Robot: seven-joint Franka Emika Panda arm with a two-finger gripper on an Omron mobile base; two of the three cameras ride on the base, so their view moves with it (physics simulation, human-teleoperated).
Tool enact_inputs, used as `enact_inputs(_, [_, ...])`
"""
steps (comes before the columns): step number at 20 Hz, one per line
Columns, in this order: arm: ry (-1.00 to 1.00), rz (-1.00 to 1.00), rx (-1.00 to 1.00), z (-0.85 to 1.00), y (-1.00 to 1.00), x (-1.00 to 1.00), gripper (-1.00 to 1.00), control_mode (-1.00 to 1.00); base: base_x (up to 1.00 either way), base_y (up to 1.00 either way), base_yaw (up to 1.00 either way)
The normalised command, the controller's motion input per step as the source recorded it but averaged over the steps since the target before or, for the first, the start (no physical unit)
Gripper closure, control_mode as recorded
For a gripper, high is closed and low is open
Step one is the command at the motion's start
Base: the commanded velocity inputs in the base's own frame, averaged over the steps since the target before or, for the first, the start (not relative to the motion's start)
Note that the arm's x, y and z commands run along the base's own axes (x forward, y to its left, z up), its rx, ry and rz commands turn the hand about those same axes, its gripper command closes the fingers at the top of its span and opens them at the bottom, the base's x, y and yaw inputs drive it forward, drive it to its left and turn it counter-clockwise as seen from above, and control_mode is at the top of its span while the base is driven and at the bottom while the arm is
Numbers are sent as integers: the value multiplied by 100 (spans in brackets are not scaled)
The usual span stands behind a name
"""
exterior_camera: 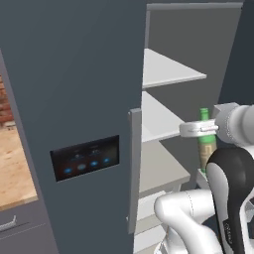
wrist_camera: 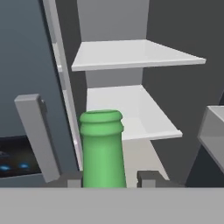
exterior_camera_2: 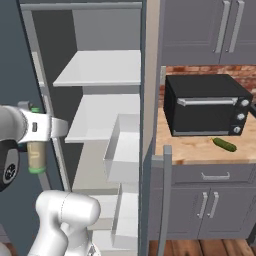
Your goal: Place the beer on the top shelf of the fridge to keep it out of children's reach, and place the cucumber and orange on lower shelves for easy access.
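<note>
A grey kitchen, with the fridge (exterior_camera_2: 90, 30) standing open and its pale shelves bare as far as they show. The gripper (wrist_camera: 109, 178) is clamped on the beer (wrist_camera: 102, 148) — in the hand view the green neck rises between the two dark finger tips, and in the left base view the bottle hangs upright just in front of the fridge's open compartment. It sits at about the level of the second shelf, below the top shelf (exterior_camera: 168, 69), so a lift looks needed before it can go in. The cucumber (exterior_camera_2: 224, 144) lies on the wooden counter (exterior_camera_2: 200, 150) to the right of the fridge, in front of the black oven (exterior_camera_2: 205, 105). By my reading nothing is placed yet — the beer is in transit, and cucumber and orange remain.
</note>
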Motion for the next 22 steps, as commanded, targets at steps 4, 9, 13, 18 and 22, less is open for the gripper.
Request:
enact_inputs(4, [-1, 6, 0, 0, 0, 9, 100, -100, 0, 0, 0])
enact_inputs(9, [-3, 8, 0, 5, 0, 10, 100, -100, 0, 0, 0])
enact_inputs(13, [-2, 6, 0, 21, 0, 11, 100, -100, 0, 0, 0])
enact_inputs(18, [0, 3, 0, 32, 0, 8, 100, -100, 0, 0, 0])
enact_inputs(22, [-7, 0, 0, 30, -1, 0, 100, -100, 0, 0, 0])
